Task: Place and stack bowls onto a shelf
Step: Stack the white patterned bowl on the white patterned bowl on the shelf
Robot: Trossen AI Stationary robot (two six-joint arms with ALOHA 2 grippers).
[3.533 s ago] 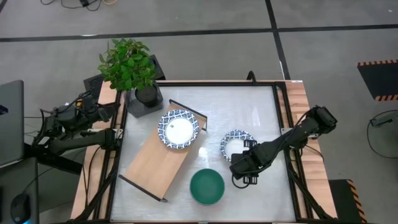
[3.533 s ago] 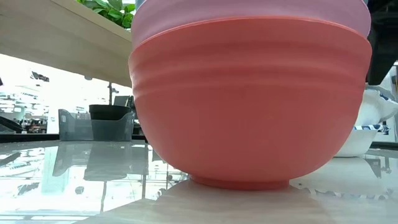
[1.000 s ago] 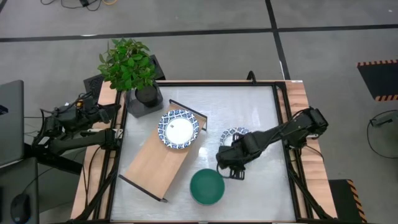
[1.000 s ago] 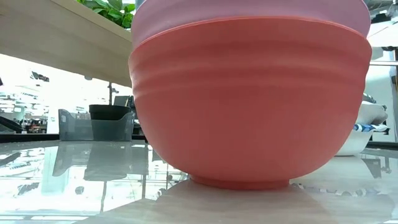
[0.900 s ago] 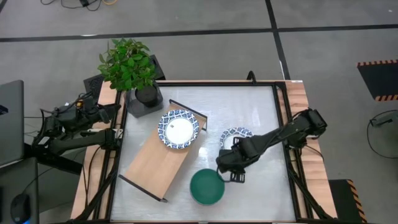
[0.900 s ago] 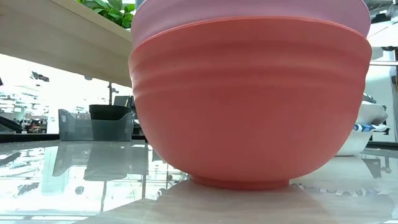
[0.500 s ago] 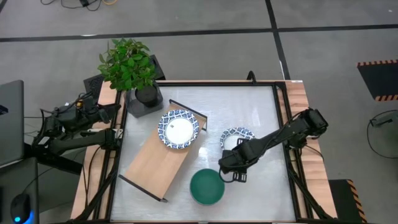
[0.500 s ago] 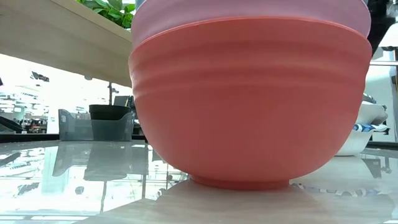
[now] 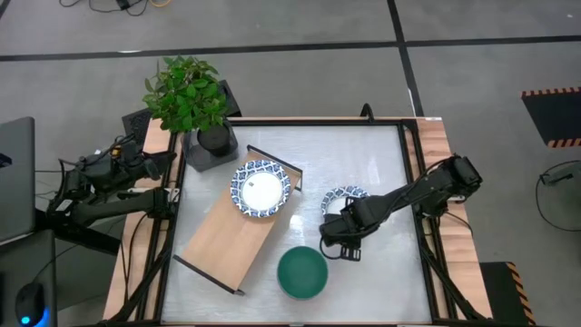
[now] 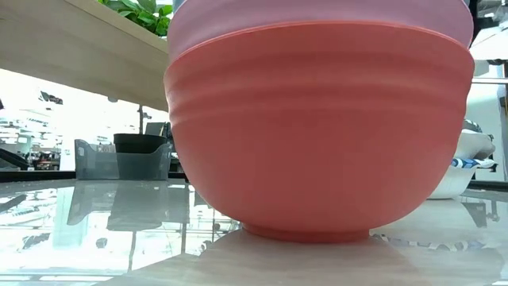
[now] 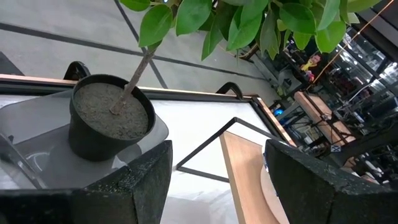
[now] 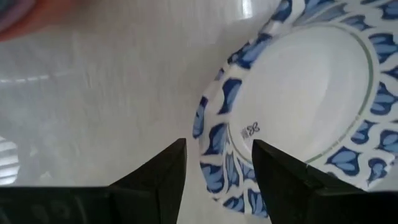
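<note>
On the table right of the shelf [image 9: 238, 238], the right gripper [image 12: 214, 163] is straddling the patterned bowl [image 12: 298, 102] rim with fingers spread, gripping nothing; closing off-centre risks tipping the bowl.

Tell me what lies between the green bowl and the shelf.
Nothing: in the high view the stretch between the green bowl and the shelf is bare white tabletop.

Lighting: even, bright | Glare: reflecting off table [image 9: 381, 173] beside plant [image 9: 186, 91] | Blur: red bowl [image 10: 317, 127] filling the low view, softening
</note>
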